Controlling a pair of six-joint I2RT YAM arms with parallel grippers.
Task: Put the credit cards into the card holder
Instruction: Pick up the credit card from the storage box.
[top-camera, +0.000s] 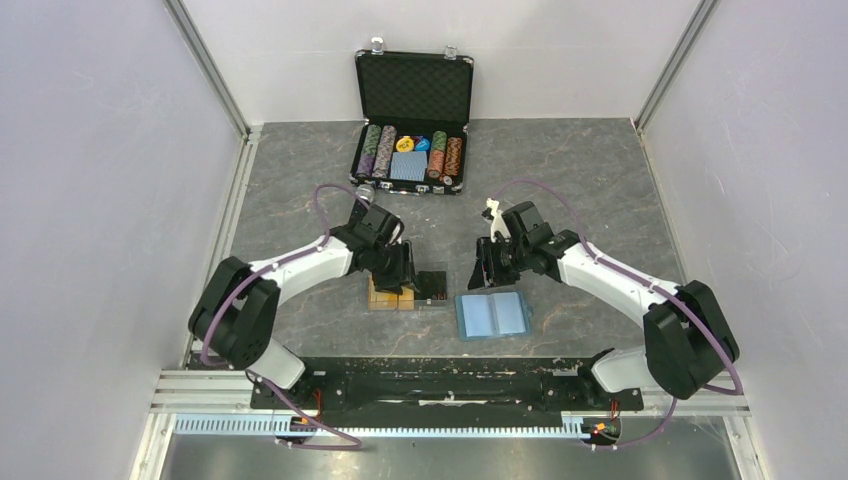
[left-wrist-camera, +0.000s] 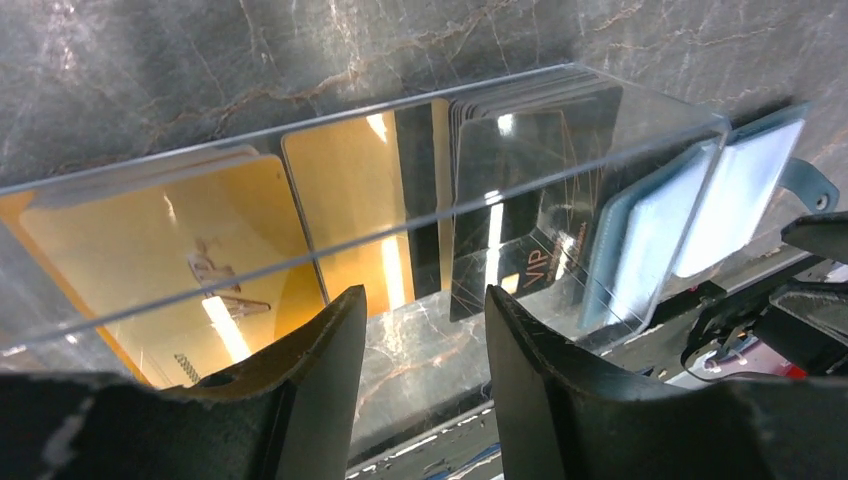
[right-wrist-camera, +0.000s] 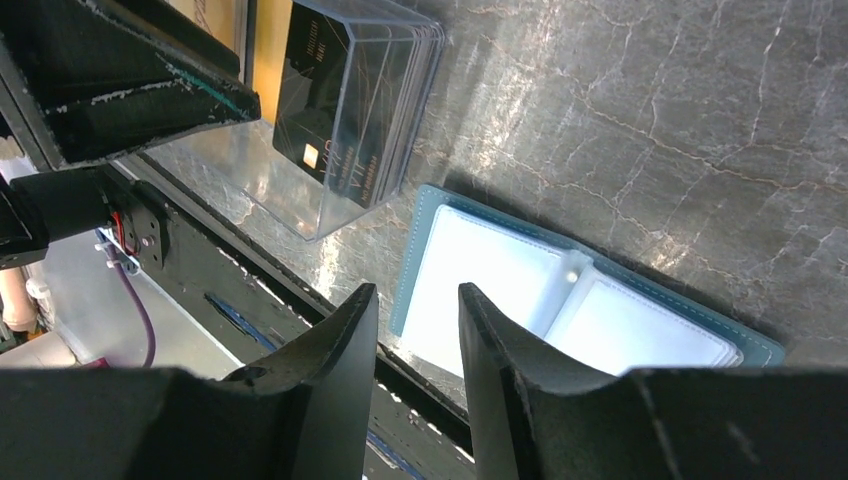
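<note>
Hovered left gripper (left-wrist-camera: 425, 312), spread and empty, just above the credit cards (left-wrist-camera: 350, 195) in the clear box (left-wrist-camera: 660, 150), left of the open card holder (right-wrist-camera: 495, 285) beneath the likewise parted, empty right gripper (right-wrist-camera: 418, 305).

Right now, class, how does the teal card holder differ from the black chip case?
The card holder is teal and lies spread flat; the chip case is black with its lid propped upright. The card holder looks empty; the chip case holds rows of chips. Both are open.
</note>
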